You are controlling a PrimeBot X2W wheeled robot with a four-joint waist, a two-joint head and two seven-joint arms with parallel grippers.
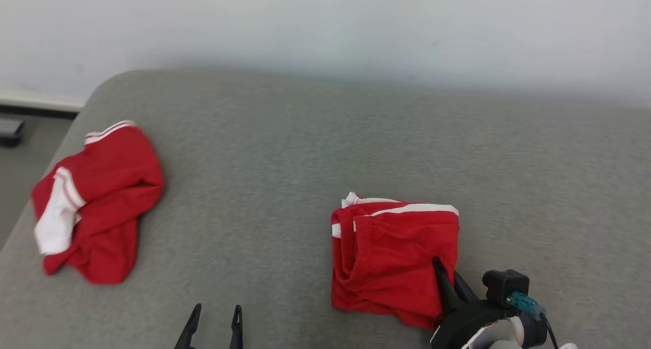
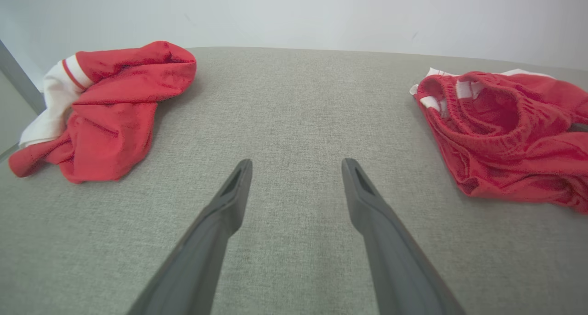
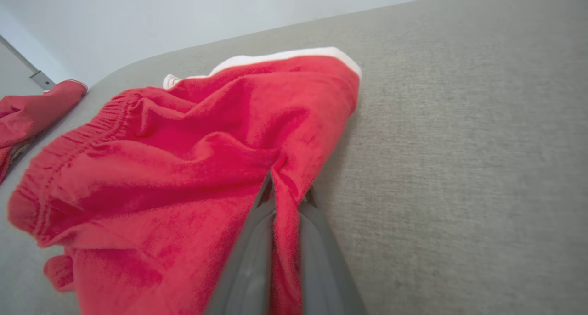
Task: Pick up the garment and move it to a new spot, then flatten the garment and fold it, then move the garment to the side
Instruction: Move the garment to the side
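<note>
The garment [image 1: 391,257] is a pair of red shorts with white trim, folded into a rough square on the grey padded table [image 1: 305,135], right of centre. My right gripper [image 1: 446,268] is shut on a pinch of cloth at its near right edge. In the right wrist view a ridge of the garment [image 3: 183,168] is squeezed between the two fingers of the right gripper [image 3: 287,186]. My left gripper [image 1: 217,308] stands open over bare table at the front, left of the garment. Its own view shows the left gripper [image 2: 297,163] with nothing between its fingers and the garment [image 2: 505,131] to its right.
A second red and white garment [image 1: 96,201] lies crumpled near the table's left edge, seen too in the left wrist view [image 2: 115,108]. Floor [image 1: 20,155] drops off beyond that edge. A pale wall [image 1: 325,23] stands behind the table.
</note>
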